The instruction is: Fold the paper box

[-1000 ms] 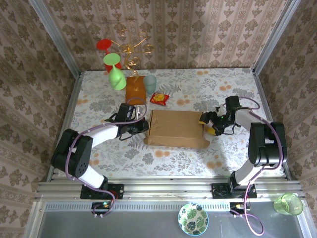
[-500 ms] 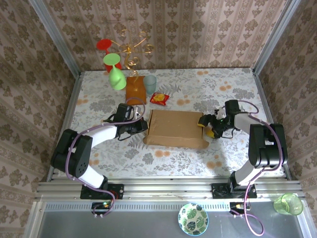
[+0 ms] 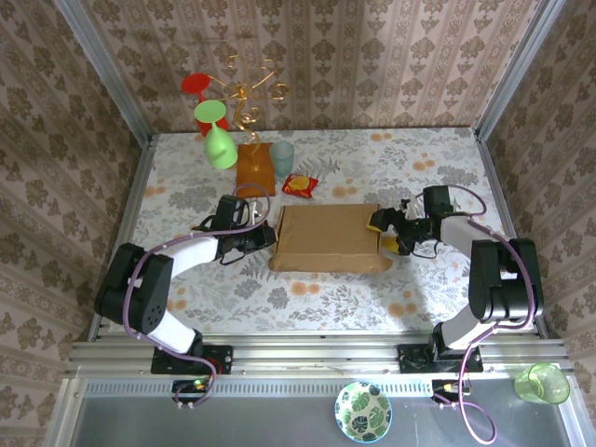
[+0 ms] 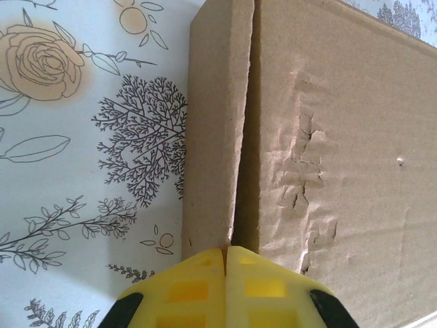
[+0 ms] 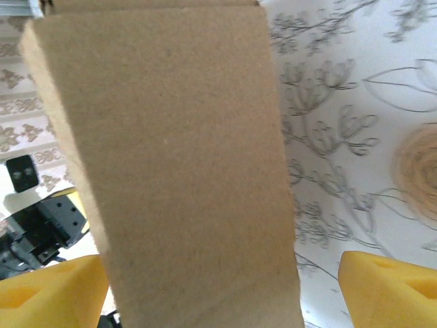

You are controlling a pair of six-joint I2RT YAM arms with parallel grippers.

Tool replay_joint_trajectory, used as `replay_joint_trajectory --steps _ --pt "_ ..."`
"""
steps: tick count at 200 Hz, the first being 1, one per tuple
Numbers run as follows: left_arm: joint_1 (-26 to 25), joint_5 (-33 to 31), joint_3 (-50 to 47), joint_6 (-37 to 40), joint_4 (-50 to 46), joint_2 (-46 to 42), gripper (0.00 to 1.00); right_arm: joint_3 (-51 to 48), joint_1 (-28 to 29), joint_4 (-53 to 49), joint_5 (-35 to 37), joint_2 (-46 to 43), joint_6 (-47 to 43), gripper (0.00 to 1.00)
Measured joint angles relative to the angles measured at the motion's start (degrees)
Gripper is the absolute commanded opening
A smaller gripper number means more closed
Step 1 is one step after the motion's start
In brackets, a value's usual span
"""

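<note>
The paper box (image 3: 328,237) is a flat brown cardboard mailer lying in the middle of the flowered table. My left gripper (image 3: 271,234) is shut, its yellow tips pressed against the box's left end. In the left wrist view those fingertips (image 4: 205,270) meet at the seam between a narrow side flap (image 4: 213,123) and the creased main panel (image 4: 341,137). My right gripper (image 3: 386,233) stands open at the box's right end. In the right wrist view a cardboard flap (image 5: 184,164) rises between its wide-apart fingers (image 5: 392,287), with clear space on the right side.
Behind the box stand a wooden slab with a gold wire stand (image 3: 254,168), a green glass (image 3: 220,144), a red glass (image 3: 196,84), a pale cup (image 3: 282,154) and a red packet (image 3: 300,184). A patterned bowl (image 3: 363,411) and a green cup (image 3: 542,383) sit off the table in front.
The right gripper has opened wider and shifted slightly toward the back along the box's right end. The left gripper has stayed shut at the left end.
</note>
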Motion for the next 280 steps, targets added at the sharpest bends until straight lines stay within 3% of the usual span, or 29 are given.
replay_joint_trajectory --steps 77,113,144,187,224,236,280 --pt "0.33 0.17 0.0 -1.53 2.64 1.09 0.0 0.39 6.38 5.55 -2.69 2.78 4.57 0.76" --pt "0.7 -1.84 -0.07 -5.62 3.67 0.2 0.35 1.9 6.71 6.36 -2.71 3.06 8.0 0.67" --pt "1.64 -4.31 -0.04 -10.43 3.76 -7.93 0.52 3.65 6.36 6.88 -4.0 3.06 12.96 0.61" --pt "7.06 -5.4 2.34 -18.6 -0.37 -14.95 0.56 6.03 5.75 5.46 -7.63 3.17 21.79 0.55" --pt "7.43 -7.02 2.14 -26.75 -8.85 -18.08 0.61 9.03 5.31 0.28 -10.08 3.39 26.49 0.51" --pt "7.56 -7.23 1.22 -30.29 -9.31 -18.4 0.67 9.07 5.16 -1.31 -11.32 3.39 28.17 0.51" --pt "7.78 -5.55 -2.25 -43.87 -7.41 -14.84 0.7 9.01 4.72 -4.22 -14.75 3.39 33.4 0.49"
